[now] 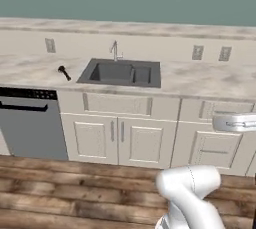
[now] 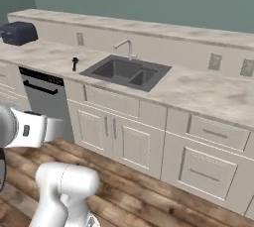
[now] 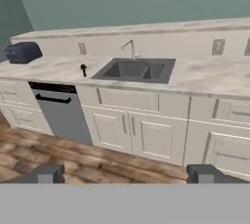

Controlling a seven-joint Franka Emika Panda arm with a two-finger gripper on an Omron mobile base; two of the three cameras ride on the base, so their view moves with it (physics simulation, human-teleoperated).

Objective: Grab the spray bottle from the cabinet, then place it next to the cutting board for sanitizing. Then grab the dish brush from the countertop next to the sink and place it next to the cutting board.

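Note:
The thin black dish brush lies on the beige marbled countertop, just left of the dark grey sink with its silver faucet. My gripper is open, fingertips wide apart with nothing between them. It is well back from the counter, over the floor, facing the sink. The spray bottle, wall cabinet and cutting board are out of view.
A dishwasher sits under the counter left of the sink cabinet doors. A dark rounded appliance stands at the counter's far left. Wooden floor lies between me and the cabinets.

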